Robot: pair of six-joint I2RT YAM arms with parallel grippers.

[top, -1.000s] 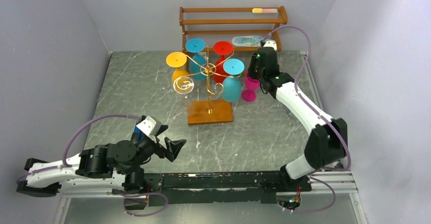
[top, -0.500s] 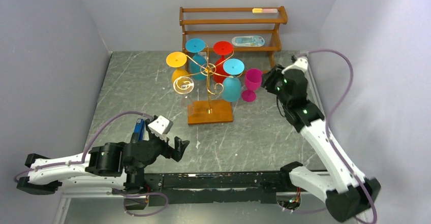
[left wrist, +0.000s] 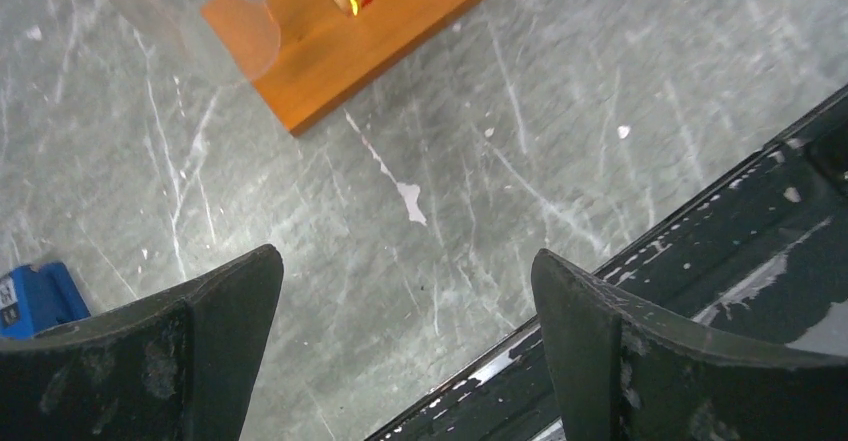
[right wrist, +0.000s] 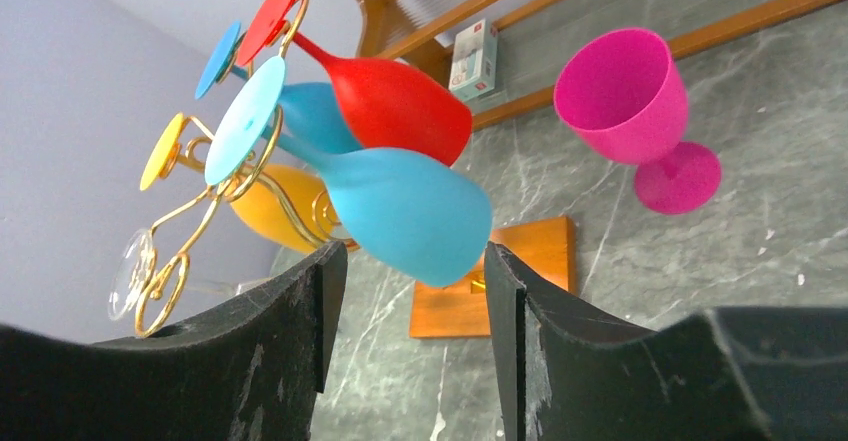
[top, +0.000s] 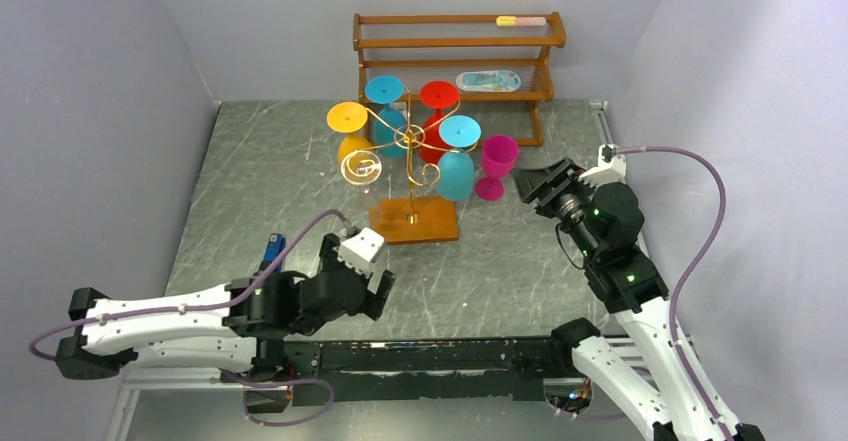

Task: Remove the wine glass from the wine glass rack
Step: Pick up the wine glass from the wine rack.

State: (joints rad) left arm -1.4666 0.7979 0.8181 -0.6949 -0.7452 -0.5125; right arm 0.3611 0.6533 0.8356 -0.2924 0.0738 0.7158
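The wine glass rack [top: 410, 176] is a gold pole with scroll arms on a wooden base [top: 413, 221]. Yellow, blue, red, light-blue and clear glasses hang from it upside down. A pink wine glass [top: 497, 166] stands upright on the table just right of the rack, touching nothing. My right gripper [top: 524, 183] is open, a little right of the pink glass and apart from it. In the right wrist view its jaws [right wrist: 410, 261] frame the hanging light-blue glass [right wrist: 400, 211], with the pink glass [right wrist: 630, 101] at upper right. My left gripper [top: 380, 289] hangs open and empty near the rack base [left wrist: 350, 31].
A three-tier brown wooden shelf [top: 455, 46] stands against the back wall with a packet [top: 487, 80] on its middle tier. A small blue object [top: 273, 248] lies on the table by the left arm. The black mounting rail [top: 420, 356] runs along the near edge.
My right gripper let go of the pink glass, opened and drew back to the right; the glass stays standing. The left arm moved down and slightly right.
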